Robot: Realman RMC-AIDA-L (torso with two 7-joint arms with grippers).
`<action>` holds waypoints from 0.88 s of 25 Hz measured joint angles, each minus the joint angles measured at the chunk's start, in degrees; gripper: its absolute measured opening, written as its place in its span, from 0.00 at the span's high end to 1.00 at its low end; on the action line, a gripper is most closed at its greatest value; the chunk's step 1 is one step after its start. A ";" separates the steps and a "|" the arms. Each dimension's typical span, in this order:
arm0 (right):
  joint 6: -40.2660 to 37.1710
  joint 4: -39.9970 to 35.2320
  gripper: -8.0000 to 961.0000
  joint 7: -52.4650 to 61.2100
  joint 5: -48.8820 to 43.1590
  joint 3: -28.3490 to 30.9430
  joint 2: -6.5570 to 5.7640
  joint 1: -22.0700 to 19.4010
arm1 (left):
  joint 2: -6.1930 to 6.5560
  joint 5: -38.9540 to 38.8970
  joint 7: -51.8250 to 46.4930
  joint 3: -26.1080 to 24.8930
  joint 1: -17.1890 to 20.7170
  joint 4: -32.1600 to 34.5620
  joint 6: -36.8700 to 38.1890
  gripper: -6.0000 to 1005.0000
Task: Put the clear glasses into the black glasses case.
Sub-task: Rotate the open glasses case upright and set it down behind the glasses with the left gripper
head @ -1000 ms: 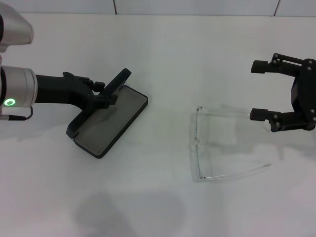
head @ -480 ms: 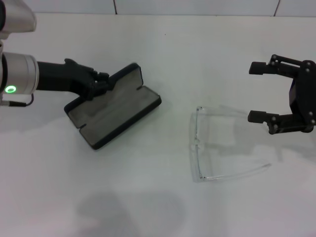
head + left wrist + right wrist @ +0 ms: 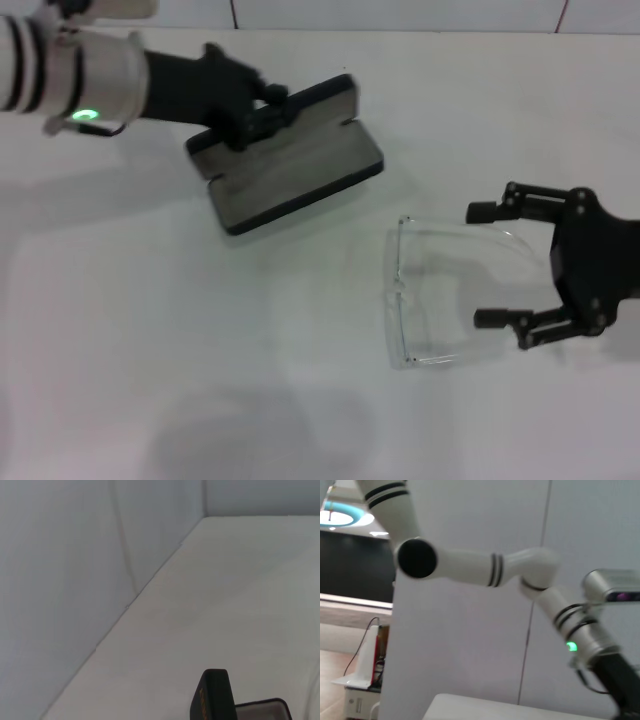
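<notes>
Open black glasses case (image 3: 290, 155) held off the white table (image 3: 200, 350) by the left hand (image 3: 262, 115).

The case, grey lining up, is gripped at its lid's outer edge, at about 11 o'clock in the head view. The clear glasses (image 3: 430, 295) lie on the table at 4 o'clock from the case, well apart from it. The right hand (image 3: 492, 266) is spread wide, high above the glasses' arm ends.

Left gripper (image 3: 262, 118) clamped, right gripper (image 3: 490, 266) agape

A robotics lab: a plain white tabletop (image 3: 300, 400) against white wall panels (image 3: 60, 580), with a dark glass partition (image 3: 350, 565) and cabled equipment (image 3: 362, 680) beyond.
</notes>
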 joint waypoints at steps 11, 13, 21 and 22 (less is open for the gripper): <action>1.69 0.80 0.09 -5.23 -3.21 0.12 2.23 -1.76 | -0.05 -1.64 6.39 16.98 -8.16 -6.55 -12.20 0.78; 1.72 0.93 0.09 -5.09 -3.22 0.10 2.27 -2.01 | -0.07 -1.69 6.40 18.39 -9.16 -7.24 -12.01 0.78; 1.02 0.63 0.09 -4.89 -3.25 0.14 1.74 -3.39 | -0.13 -2.12 5.94 21.43 -8.98 -6.80 -11.96 0.79; 1.01 0.63 0.09 -4.89 -3.25 0.14 1.68 -3.54 | -0.13 -2.12 6.01 21.55 -8.81 -6.67 -11.96 0.78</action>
